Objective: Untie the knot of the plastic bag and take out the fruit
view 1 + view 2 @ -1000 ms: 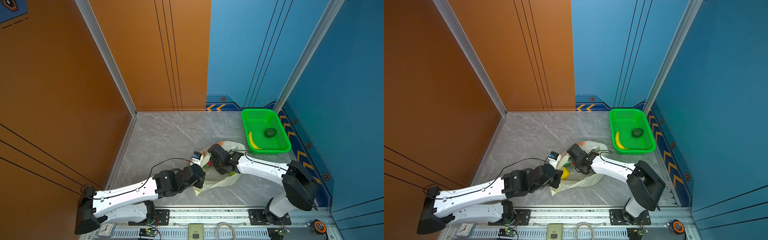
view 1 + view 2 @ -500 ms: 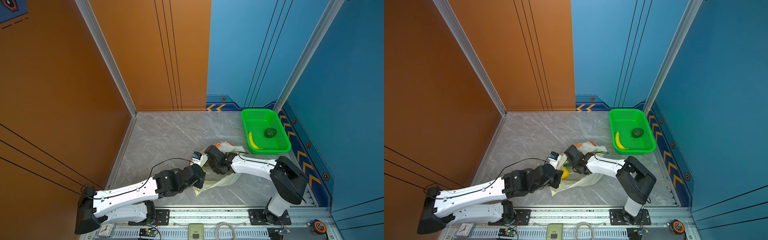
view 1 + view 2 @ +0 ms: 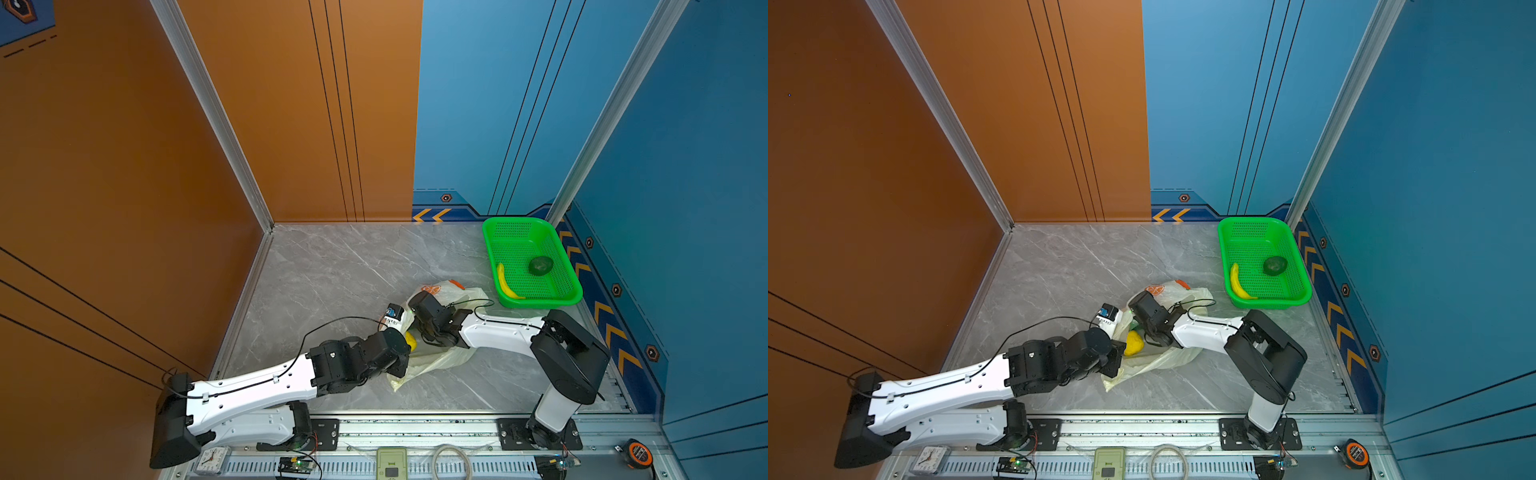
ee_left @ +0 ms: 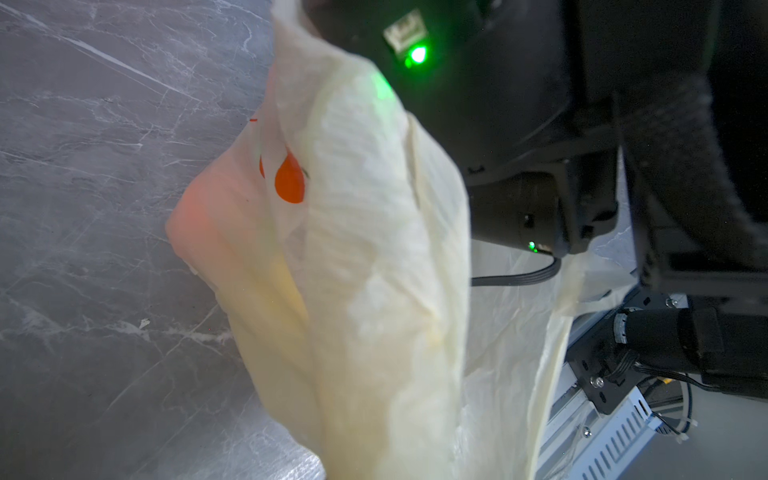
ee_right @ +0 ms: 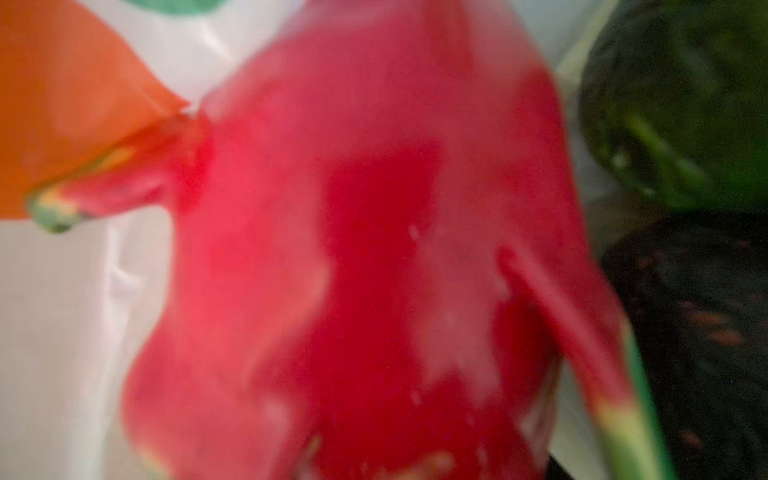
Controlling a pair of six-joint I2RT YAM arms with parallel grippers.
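Right pincer (image 3: pixel 417 306): sunk in the mouth of the plastic bag (image 3: pixel 440 357); whether it is released or clenched cannot be told. Directly before it: pink-red dragon fruit (image 5: pixel 374 249), blurred. Left pincer (image 3: pixel 1116 365): clenched on the bag's rim, near the right pincer. Between the two: yellow lemon (image 3: pixel 1133 343), inside the bag. Well beyond the right pincer, on the grey bench (image 3: pixel 332 270): green basket (image 3: pixel 536 222) holding banana (image 3: pixel 505 282) and avocado (image 3: pixel 540 265).

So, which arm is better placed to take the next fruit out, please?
Right: the right gripper is inside the plastic bag, dragon fruit filling its wrist view; the left gripper pinches the bag's edge.
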